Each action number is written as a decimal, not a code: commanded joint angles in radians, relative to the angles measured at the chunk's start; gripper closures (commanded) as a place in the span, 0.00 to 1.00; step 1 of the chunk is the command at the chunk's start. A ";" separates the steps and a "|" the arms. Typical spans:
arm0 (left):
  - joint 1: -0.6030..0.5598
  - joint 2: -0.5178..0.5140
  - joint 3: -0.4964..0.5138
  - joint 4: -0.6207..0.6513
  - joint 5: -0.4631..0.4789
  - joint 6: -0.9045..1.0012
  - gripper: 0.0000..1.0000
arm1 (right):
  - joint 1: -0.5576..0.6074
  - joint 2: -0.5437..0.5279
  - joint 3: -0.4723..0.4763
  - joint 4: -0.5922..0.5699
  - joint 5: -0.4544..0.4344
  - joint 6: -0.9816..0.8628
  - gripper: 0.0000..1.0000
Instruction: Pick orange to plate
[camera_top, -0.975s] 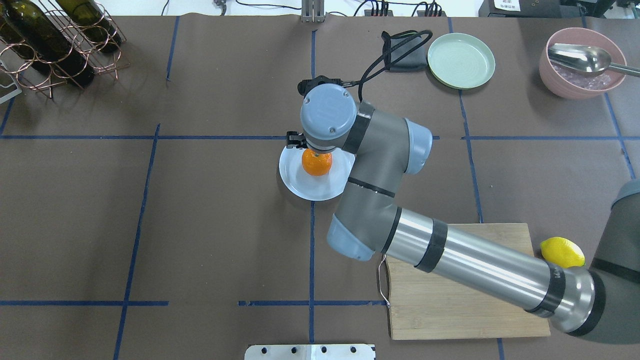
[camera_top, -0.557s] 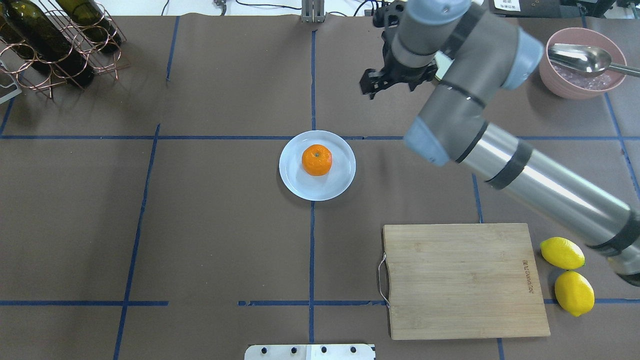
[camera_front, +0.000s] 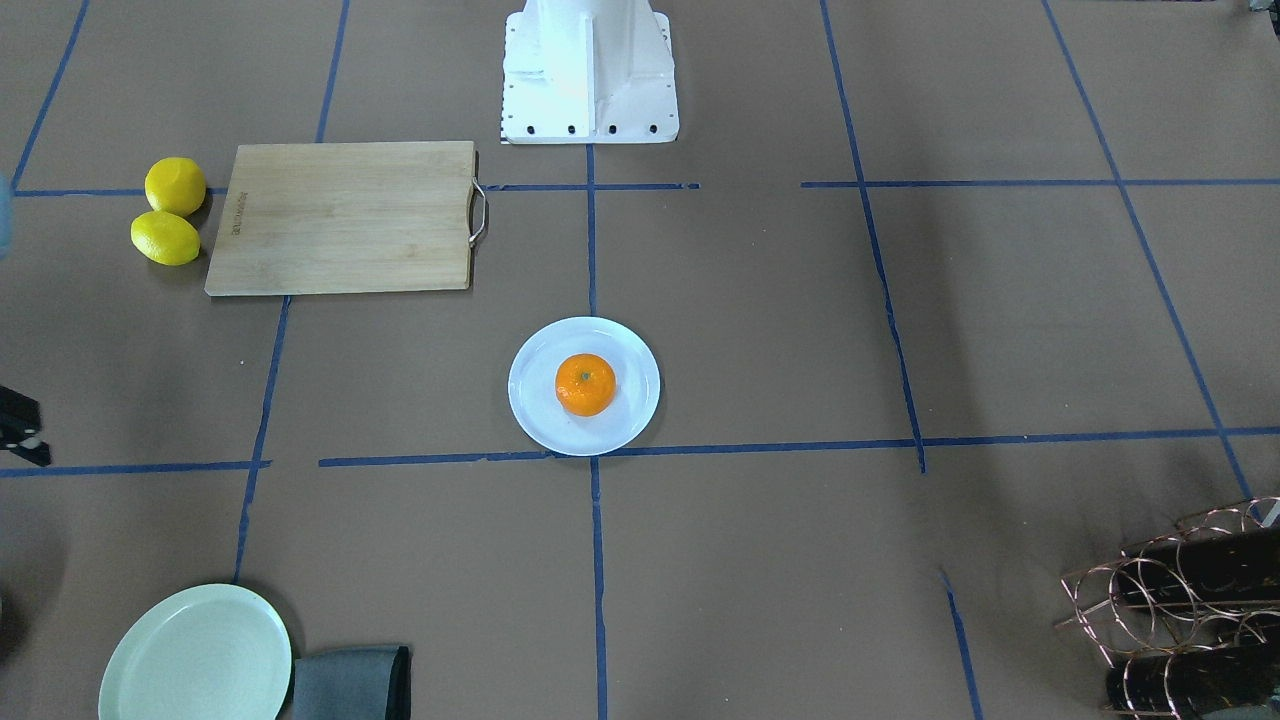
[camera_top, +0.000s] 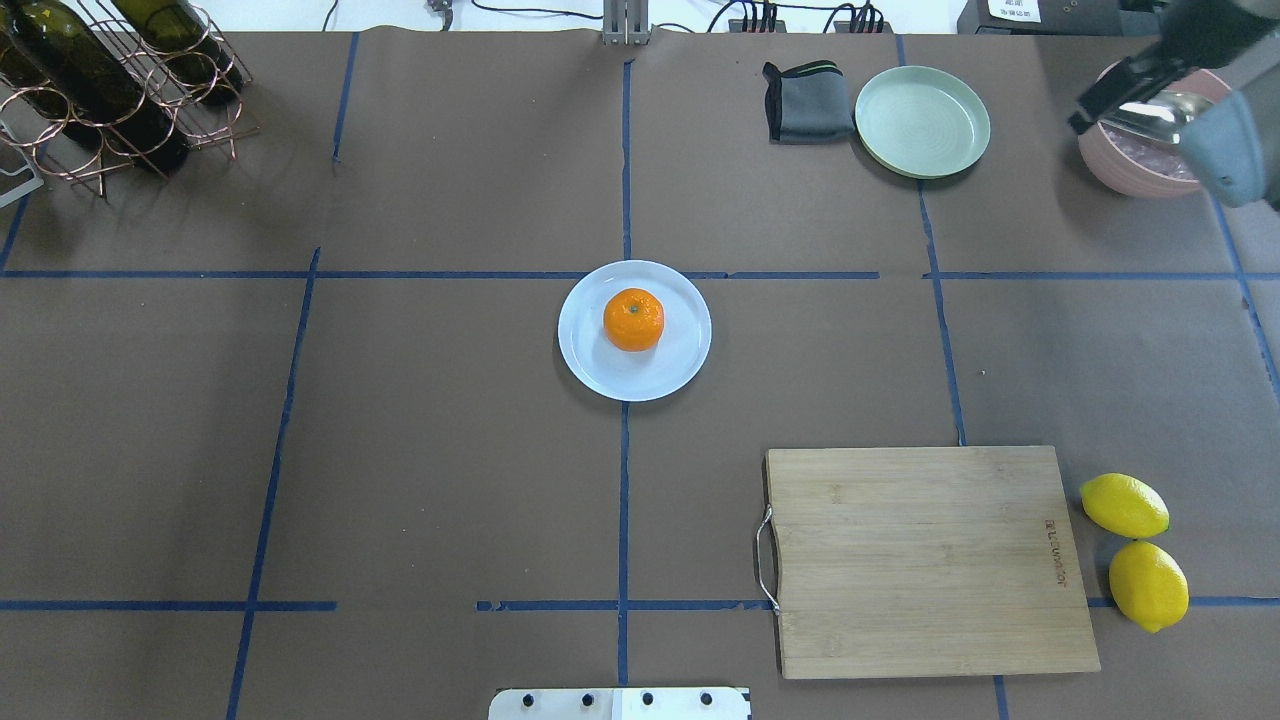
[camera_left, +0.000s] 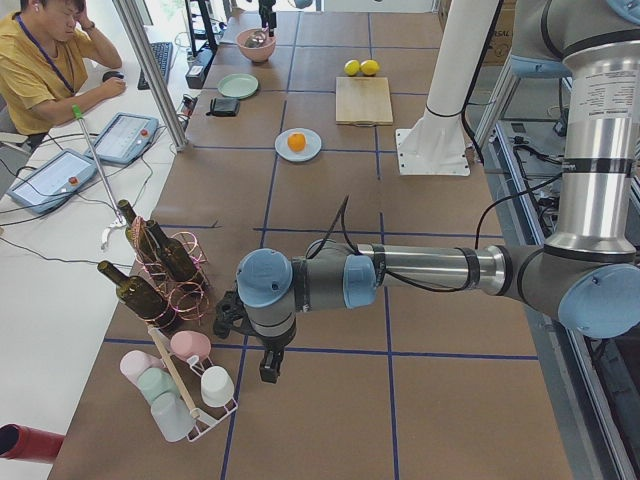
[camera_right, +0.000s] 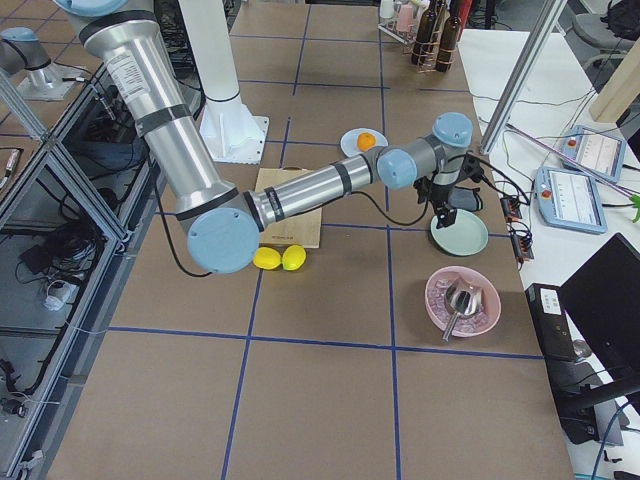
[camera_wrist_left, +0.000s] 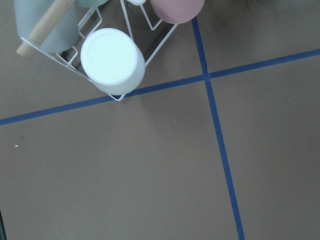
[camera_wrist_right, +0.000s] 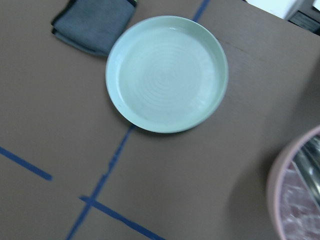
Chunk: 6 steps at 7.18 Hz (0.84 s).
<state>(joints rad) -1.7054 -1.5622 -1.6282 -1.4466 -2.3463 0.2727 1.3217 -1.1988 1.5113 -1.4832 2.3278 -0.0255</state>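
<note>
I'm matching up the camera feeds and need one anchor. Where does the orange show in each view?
Exterior front-facing: the orange, centre, slightly below middle.
Overhead exterior: orange, centre, slightly above middle.
Exterior left: orange, far up the table, upper middle.
Exterior right: orange, upper middle.
Left wrist-mounted: not in it.
Right wrist-mounted: not in it.
Shared landmark: the plate under it.

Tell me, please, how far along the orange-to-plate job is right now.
Done: the orange sits on the bluish-white plate, with nothing touching it. In hand: nothing; the right gripper is far off, by the mint-green plate. Left to do: nothing apparent, so the job looks complete.
</note>
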 joint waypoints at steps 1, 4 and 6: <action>0.009 -0.006 -0.016 -0.006 -0.001 -0.023 0.00 | 0.144 -0.263 -0.003 0.123 -0.004 -0.201 0.00; 0.010 -0.004 -0.013 -0.012 -0.028 -0.020 0.00 | 0.300 -0.319 0.009 -0.002 -0.048 -0.189 0.00; 0.010 -0.004 -0.015 -0.012 -0.028 -0.017 0.00 | 0.290 -0.330 0.007 -0.230 -0.053 -0.206 0.00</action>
<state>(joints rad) -1.6953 -1.5662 -1.6419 -1.4588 -2.3718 0.2543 1.6091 -1.5085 1.5186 -1.6003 2.2741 -0.2212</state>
